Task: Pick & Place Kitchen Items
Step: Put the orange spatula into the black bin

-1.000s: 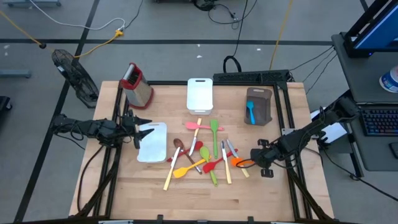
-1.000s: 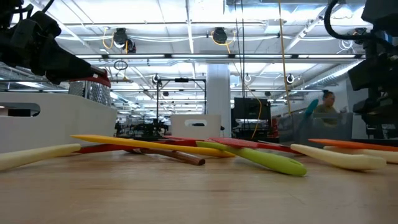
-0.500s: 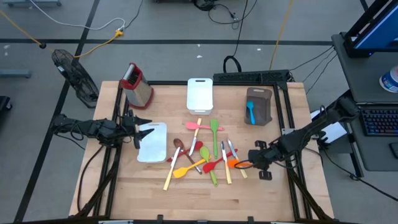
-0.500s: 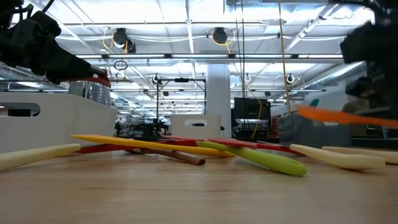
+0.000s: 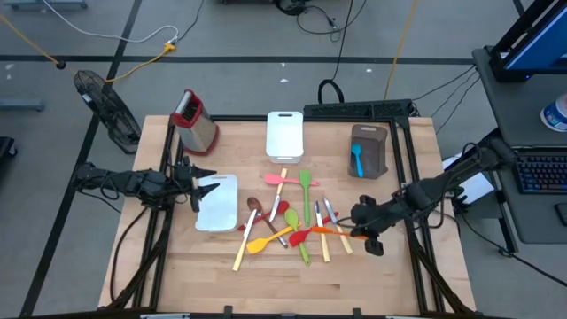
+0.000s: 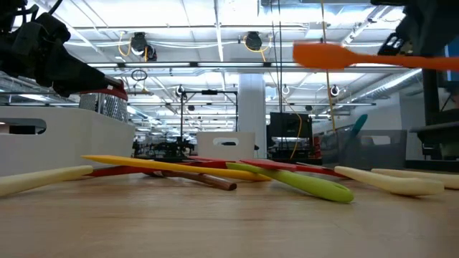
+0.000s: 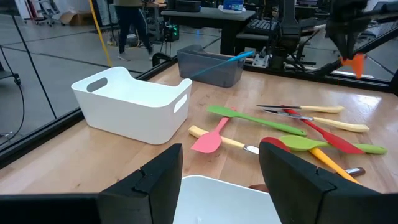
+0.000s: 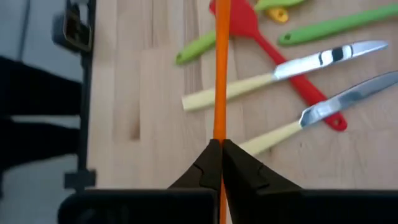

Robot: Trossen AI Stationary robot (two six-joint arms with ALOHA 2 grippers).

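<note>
My right gripper (image 5: 361,225) is shut on an orange spatula (image 5: 332,230) and holds it in the air over the right side of the utensil pile (image 5: 288,221); in the low view the spatula (image 6: 358,57) hangs high above the table. The pile is several spoons, spatulas and knives in red, green, yellow and pink, lying flat on the wooden table. My left gripper (image 5: 199,189) is open and empty above the near-left white tray (image 5: 220,206); its fingers (image 7: 155,180) stand wide apart. My right gripper pinches the orange spatula's thin handle (image 8: 219,134) between its two fingers (image 8: 199,168). The fingers slant steeply down from the table's right side to the handle, which runs on ahead of them. The spatula is lifted clear and about level, its head (image 6: 319,54) toward the table's left.
A white tray (image 5: 284,135) stands at the far middle. A grey-brown tray (image 5: 368,151) at the far right holds a blue spatula (image 5: 357,159). A steel grater with a red top (image 5: 197,120) stands at the far left. Bare wood lies along the near edge.
My right gripper has gone up and a little toward the table's left with the orange spatula. The spatula has been lifted from table height to well above the pile and stays about level.
</note>
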